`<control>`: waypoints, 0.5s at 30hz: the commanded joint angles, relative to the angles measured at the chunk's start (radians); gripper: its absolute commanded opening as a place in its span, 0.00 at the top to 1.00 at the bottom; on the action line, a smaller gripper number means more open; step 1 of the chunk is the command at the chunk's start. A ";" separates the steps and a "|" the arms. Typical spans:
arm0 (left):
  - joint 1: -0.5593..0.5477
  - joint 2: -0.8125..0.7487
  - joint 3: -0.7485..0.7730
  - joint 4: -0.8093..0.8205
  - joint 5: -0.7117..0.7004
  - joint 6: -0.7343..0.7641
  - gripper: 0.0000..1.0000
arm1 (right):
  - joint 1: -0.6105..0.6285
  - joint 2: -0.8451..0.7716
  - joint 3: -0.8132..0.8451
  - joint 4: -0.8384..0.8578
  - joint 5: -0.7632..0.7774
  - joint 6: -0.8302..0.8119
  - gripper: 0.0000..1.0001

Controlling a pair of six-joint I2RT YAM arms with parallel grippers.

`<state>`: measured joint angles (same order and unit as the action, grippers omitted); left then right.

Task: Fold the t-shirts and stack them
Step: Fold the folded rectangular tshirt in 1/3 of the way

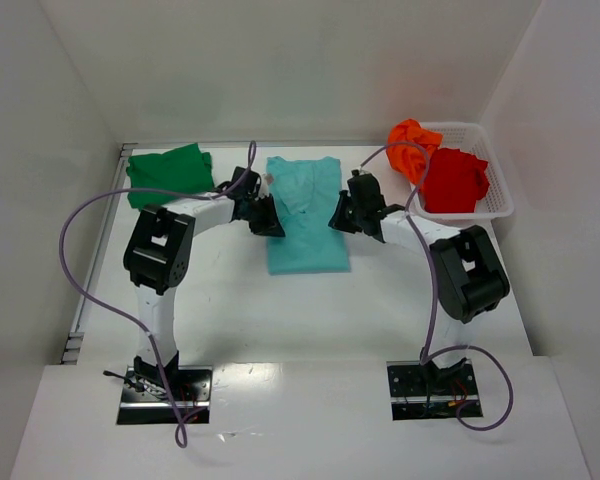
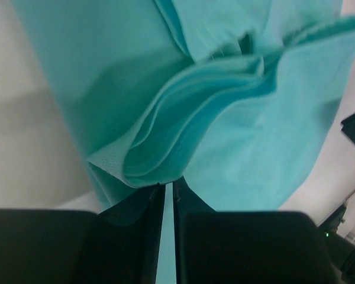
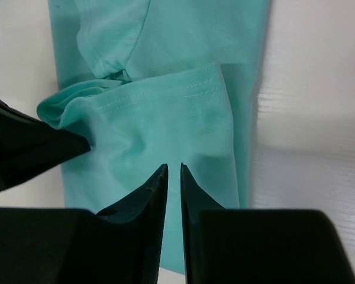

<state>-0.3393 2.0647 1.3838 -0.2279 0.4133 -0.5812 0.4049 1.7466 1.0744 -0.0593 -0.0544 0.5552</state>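
Note:
The light teal t-shirt [image 1: 305, 215] lies lengthwise at the table's centre, partly folded. My left gripper [image 1: 265, 215] is at its left edge. In the left wrist view the jaws [image 2: 168, 188] are shut on a bunched fold of several teal layers [image 2: 195, 118]. My right gripper [image 1: 345, 215] is at the shirt's right edge. In the right wrist view its jaws [image 3: 173, 168] are nearly closed, the tips above the top teal layer [image 3: 165, 112] below a stitched hem. The dark green t-shirt [image 1: 170, 175] lies folded at the back left. The orange t-shirt [image 1: 412, 148] and the red t-shirt [image 1: 455, 180] lie crumpled in the basket.
A white mesh basket [image 1: 500, 195] stands at the back right against the right wall. White walls close in the table on the left, back and right. Purple cables loop beside both arms. The left gripper's finger [image 3: 29, 148] shows at the left of the right wrist view.

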 commanded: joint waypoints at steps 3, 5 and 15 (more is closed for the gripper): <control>0.036 0.055 0.101 0.013 -0.010 0.001 0.82 | -0.005 0.045 0.056 0.046 0.030 -0.021 0.81; 0.045 0.080 0.127 0.013 -0.021 0.014 0.82 | -0.005 0.054 0.056 0.055 0.030 -0.021 0.79; 0.054 0.140 0.257 0.010 -0.074 0.023 0.78 | -0.005 0.082 0.075 0.055 0.030 -0.021 0.79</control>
<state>-0.2909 2.1910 1.5898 -0.2359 0.3603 -0.5762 0.4049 1.8244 1.1046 -0.0521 -0.0410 0.5518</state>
